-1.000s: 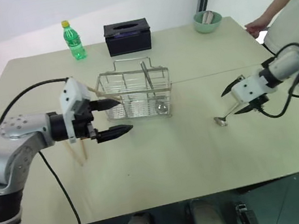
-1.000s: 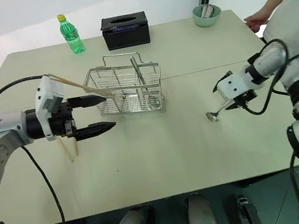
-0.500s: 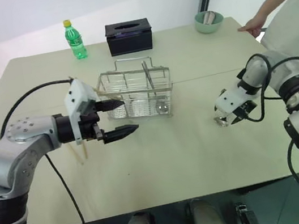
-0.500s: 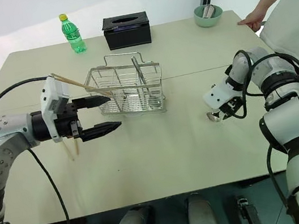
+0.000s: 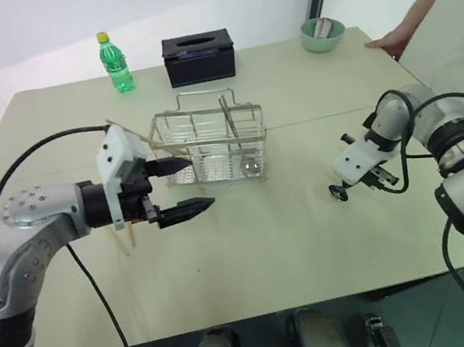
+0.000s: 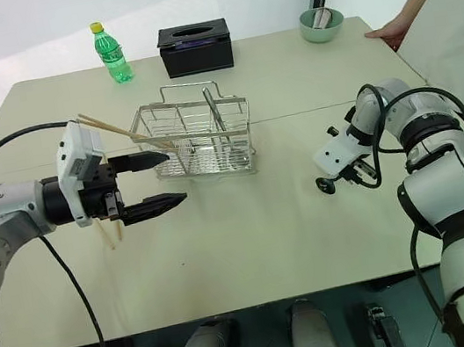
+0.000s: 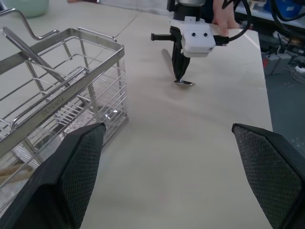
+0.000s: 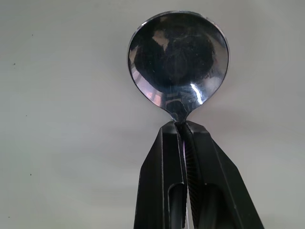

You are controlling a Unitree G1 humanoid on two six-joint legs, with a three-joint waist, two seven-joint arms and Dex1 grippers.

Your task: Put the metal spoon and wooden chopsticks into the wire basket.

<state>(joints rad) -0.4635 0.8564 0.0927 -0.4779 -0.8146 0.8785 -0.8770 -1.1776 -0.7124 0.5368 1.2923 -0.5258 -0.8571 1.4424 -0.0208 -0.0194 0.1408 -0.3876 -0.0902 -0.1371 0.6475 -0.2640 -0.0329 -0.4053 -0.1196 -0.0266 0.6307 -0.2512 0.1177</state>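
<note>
Right pincer clamped on the spoon at its neck, bowl down on the table toward its right edge, left pincer held wide open and empty beside the basket, chopsticks leaning on the basket's left rim.

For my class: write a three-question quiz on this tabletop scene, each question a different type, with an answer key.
1. True or false: the right gripper is shut on the shiny metal spoon.
2. The rectangular silver wire basket stands nearest: A) the green plastic bottle, B) the left gripper, C) the pale green bowl?
3. Fill in: the left gripper's fingers are ____.

Key: 1 true; 2 B; 3 open.
</note>
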